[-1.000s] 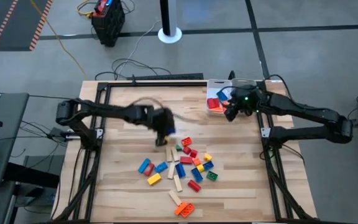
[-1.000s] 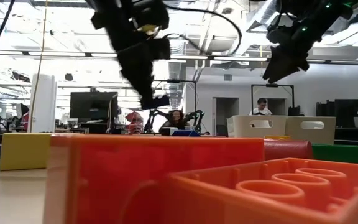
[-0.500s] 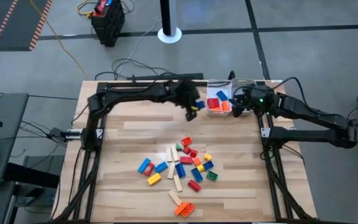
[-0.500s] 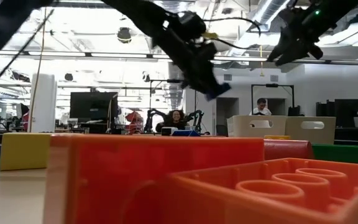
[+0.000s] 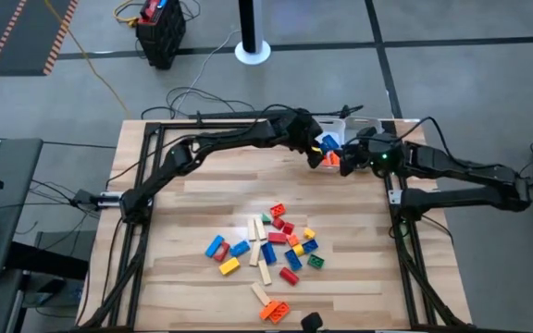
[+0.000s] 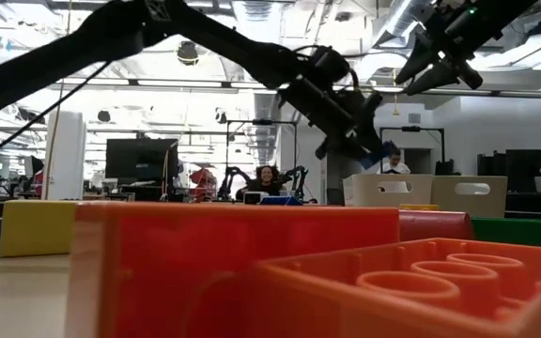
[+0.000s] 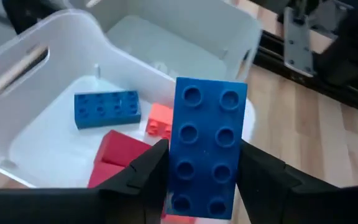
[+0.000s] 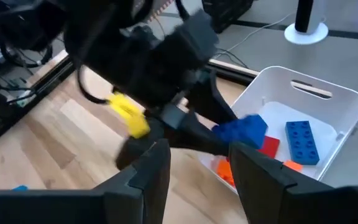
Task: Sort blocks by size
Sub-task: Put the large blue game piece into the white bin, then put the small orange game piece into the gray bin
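My left gripper (image 7: 204, 186) reaches to the table's far right and is shut on a blue eight-stud brick (image 7: 207, 143). It holds the brick over the white tray (image 7: 55, 37), as the high view (image 5: 320, 151) and the low view (image 6: 369, 150) also show. A blue brick (image 7: 107, 109), a red one (image 7: 114, 155) and an orange one (image 7: 160, 121) lie on the tray's floor. The other blocks (image 5: 271, 250) lie scattered mid-table. My right gripper (image 8: 194, 168) hovers open beside the tray (image 5: 348, 159), with nothing between its fingers. My left gripper pinches the blue brick's two long sides (image 7: 174, 186) between its two fingers, at the end nearest the wrist. The fingers slant down from the table's left and lie along the brick. The brick juts out past the fingertips, studs toward the camera, clear above the tray.
A second white tray (image 6: 468, 195) stands beside the first at the table's far right. Large red and orange bricks (image 6: 233, 272) and a yellow block (image 6: 36, 228) fill the low view's foreground. Black frame rails (image 5: 146, 185) run along the table's sides. People sit in the room beyond.
My left gripper has swung from above the block pile toward the table's far right corner, carrying the blue brick, and now holds it over the white tray. It has rolled on the way. My right gripper has risen slightly beside the tray and rolled too.
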You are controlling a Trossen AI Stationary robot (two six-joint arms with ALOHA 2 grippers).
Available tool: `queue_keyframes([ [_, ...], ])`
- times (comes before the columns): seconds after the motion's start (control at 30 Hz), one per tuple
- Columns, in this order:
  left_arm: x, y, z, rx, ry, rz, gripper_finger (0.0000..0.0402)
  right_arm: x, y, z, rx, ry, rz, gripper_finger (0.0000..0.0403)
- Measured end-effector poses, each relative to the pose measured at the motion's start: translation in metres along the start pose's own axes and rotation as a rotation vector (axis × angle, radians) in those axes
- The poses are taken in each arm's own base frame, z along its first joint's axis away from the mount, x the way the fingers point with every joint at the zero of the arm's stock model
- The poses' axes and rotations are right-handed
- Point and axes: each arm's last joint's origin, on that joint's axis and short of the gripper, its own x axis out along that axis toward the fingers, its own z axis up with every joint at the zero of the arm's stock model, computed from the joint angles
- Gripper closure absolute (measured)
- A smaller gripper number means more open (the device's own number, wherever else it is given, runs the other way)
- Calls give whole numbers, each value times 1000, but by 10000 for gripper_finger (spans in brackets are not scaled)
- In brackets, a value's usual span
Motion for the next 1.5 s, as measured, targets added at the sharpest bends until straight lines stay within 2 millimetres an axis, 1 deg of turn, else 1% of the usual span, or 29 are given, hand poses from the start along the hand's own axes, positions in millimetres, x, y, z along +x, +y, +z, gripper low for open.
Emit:
queue_keyframes([
  [0.1, 1, 4, 0, -10, -3, 12, 215, 0, 1, -1, -5, 6, 1, 210],
  [0.23, -9, 12, 6, -22, 17, 26, 183, -2, 0, 0, -11, -2, 6, 210],
  [0.33, -26, 18, 11, -22, 78, 42, 163, -10, -2, 2, -53, -29, 25, 210],
  [0.43, -50, 14, 22, 37, 108, 49, 160, -20, -1, 2, -142, -53, 68, 210],
  [0.5, -67, 7, 29, 75, 129, 54, 164, -26, 0, 0, -185, -61, 96, 210],
  [0.57, -80, 1, 31, 105, 149, 68, 173, -31, -1, -2, -197, -52, 107, 210],
  [0.67, -92, -6, 25, 118, 193, 76, 187, -35, -6, -7, -222, -6, 90, 210],
  [0.77, -102, -16, 15, 118, 225, 60, 199, -35, -11, -15, -245, 75, 56, 210],
  [0.83, -109, -31, 7, 135, 240, 30, 204, -35, -13, -19, -259, 122, 43, 210],
  [0.93, -114, -54, -12, 145, 288, -13, 205, -32, -13, -24, -261, 150, 66, 210],
  [1.07, -108, -75, -48, 91, 399, -28, 206, -25, -17, -32, -277, 178, 51, 210],
  [1.17, -102, -88, -76, 13, 482, -20, 205, -21, -19, -35, -270, 175, 38, 210],
  [1.27, -96, -98, -99, -50, 525, -8, 199, -18, -21, -37, -279, 187, 38, 210],
  [1.37, -92, -104, -112, -71, 521, 14, 183, -17, -20, -38, -286, 189, 70, 210],
  [1.5, -86, -110, -118, -30, 474, 66, 158, -16, -19, -35, -280, 163, 92, 210],
])
